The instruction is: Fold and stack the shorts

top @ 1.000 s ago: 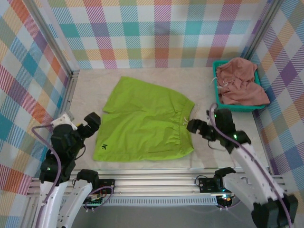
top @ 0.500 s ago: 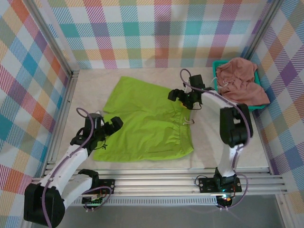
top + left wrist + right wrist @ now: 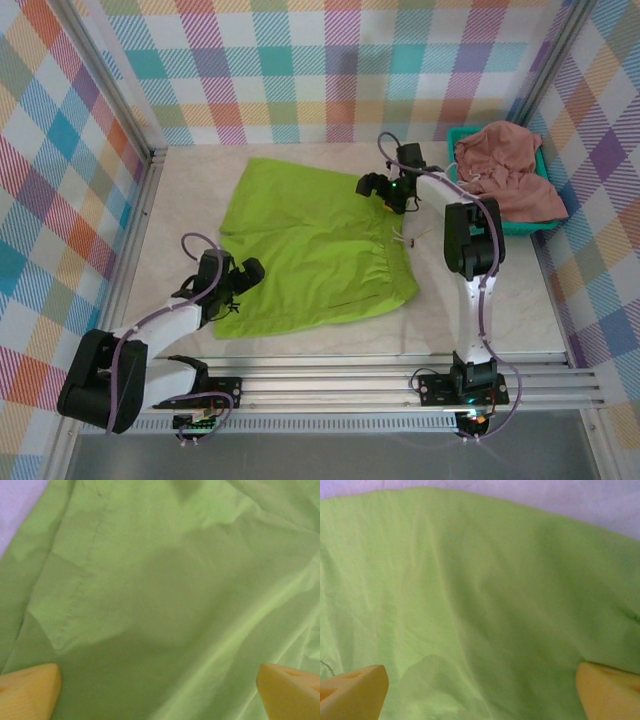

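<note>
The lime green shorts (image 3: 310, 250) lie spread flat on the table, white drawstring (image 3: 405, 238) at their right edge. My left gripper (image 3: 238, 277) sits low over their near left corner. In the left wrist view it (image 3: 159, 695) is open, its yellow fingertips (image 3: 27, 690) wide apart over green cloth (image 3: 160, 595). My right gripper (image 3: 376, 188) is at the far right corner by the waistband. It (image 3: 480, 695) is open too, with green cloth (image 3: 480, 590) between its fingertips (image 3: 352, 692). The salmon pink shorts (image 3: 505, 170) lie bunched in the basket.
The teal mesh basket (image 3: 453, 190) stands at the far right against the checked wall. Bare pale table (image 3: 190, 190) runs to the left of the green shorts and along the front (image 3: 480, 320). Aluminium rails (image 3: 330, 365) edge the near side.
Both arms have come down onto the green shorts. The left went to the near left corner, the right to the far right corner. The shorts' near edge has skewed.
</note>
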